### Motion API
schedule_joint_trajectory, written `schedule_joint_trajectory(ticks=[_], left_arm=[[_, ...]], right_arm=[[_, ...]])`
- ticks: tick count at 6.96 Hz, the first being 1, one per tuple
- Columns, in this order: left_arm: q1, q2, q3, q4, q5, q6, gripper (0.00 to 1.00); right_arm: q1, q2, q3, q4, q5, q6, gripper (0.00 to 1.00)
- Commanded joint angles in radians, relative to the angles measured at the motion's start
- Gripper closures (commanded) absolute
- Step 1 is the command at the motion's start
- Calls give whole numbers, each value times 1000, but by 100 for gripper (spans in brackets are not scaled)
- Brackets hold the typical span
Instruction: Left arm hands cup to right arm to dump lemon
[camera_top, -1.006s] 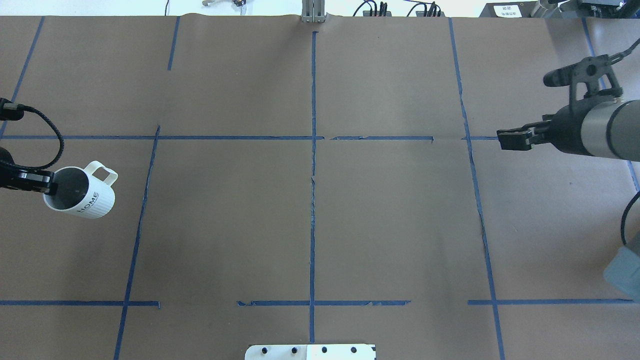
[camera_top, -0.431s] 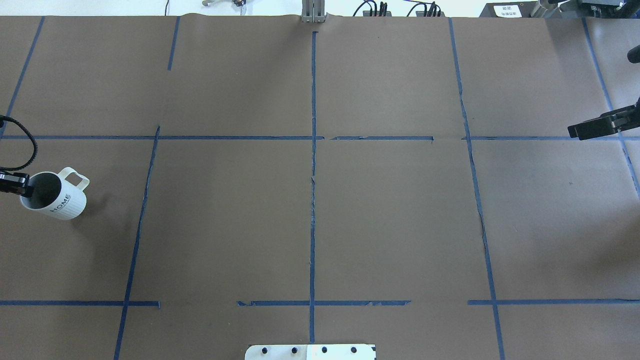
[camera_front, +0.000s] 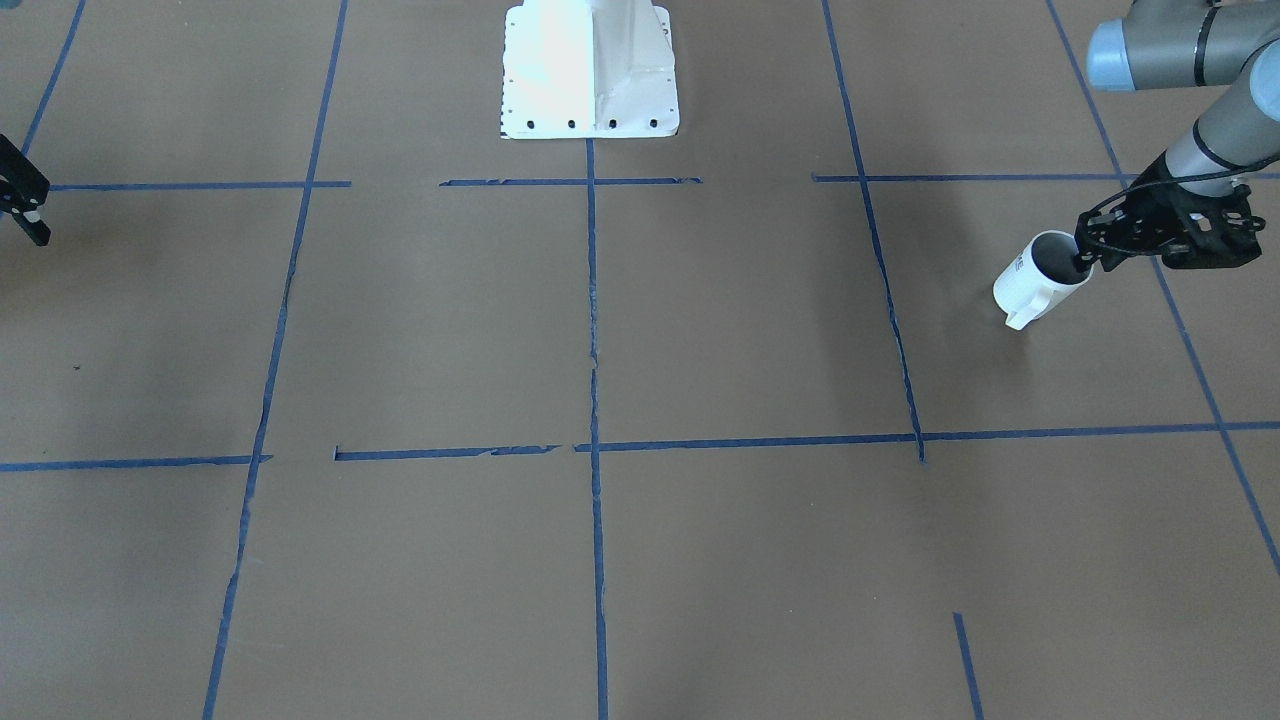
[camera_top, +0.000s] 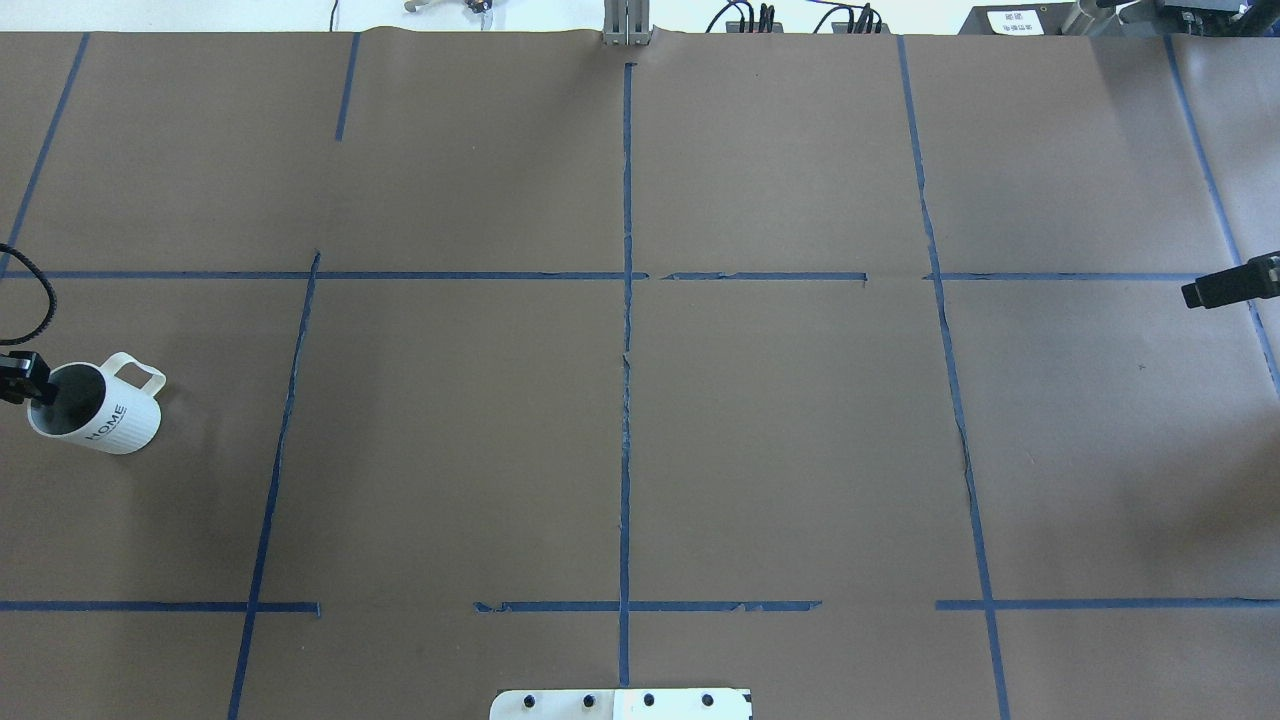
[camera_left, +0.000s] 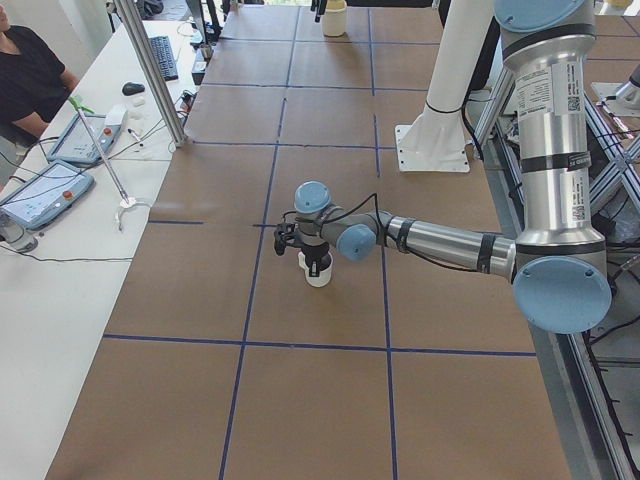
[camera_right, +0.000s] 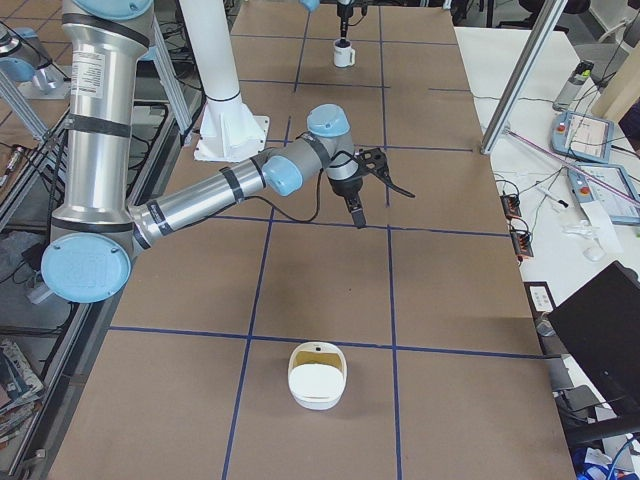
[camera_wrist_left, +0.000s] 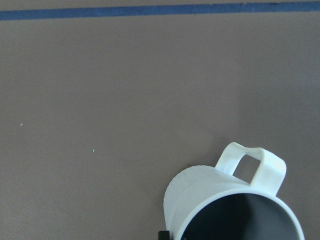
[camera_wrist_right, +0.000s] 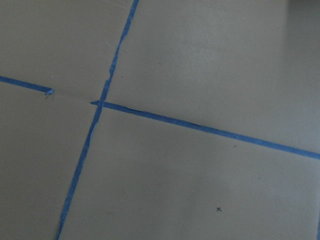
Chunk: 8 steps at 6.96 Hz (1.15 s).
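Observation:
The off-white cup (camera_top: 100, 420) with "HOME" lettering is at the table's far left, upright, at or just above the paper. My left gripper (camera_top: 30, 385) is opening at its rim, one finger inside. The cup also shows in the front view (camera_front: 1035, 282), the exterior left view (camera_left: 317, 271) and the left wrist view (camera_wrist_left: 220, 200). Its grey inside shows no lemon. My right gripper (camera_top: 1215, 291) is at the table's right edge, fingers wide apart and empty; it also shows in the exterior right view (camera_right: 357, 212). The lemon is not clearly in view.
A white bowl (camera_right: 317, 385) with something pale yellow inside sits near the table's right end. Brown paper with blue tape lines (camera_top: 626, 300) covers the table. The robot's white base (camera_front: 590, 70) stands at the near edge. Operators' desks run along the far side.
My left gripper has carried the cup left and lower, toward the table's left edge. My right gripper has drawn back to the right, almost out of the overhead view.

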Motion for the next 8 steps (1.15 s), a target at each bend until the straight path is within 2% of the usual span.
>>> schedule_joint_trajectory(ticks=[1,2,3,4,5,6,8], left_arm=[[-240,-7,-8,29,-187,191,0],[-317,-15,-22,108,-220,252,0],[-336,-15,-63,159,-216,352,0],[-417,-15,-70,222,-217,500,0],[-451,-15,-100,380,-219,582,0],[-521,-14,-97,476,-216,695,0],[-539,26,-70,498,-219,707,0]], right_arm=[[106,-55,-9,-82,102,-125,0],[174,-77,-31,-102,125,-246,0],[271,-83,-71,-148,216,-292,0],[325,-109,-99,-153,283,-348,0],[330,-135,-113,-153,282,-399,0],[330,-157,-125,-168,274,-404,0],[330,-203,-171,-177,277,-412,0]])
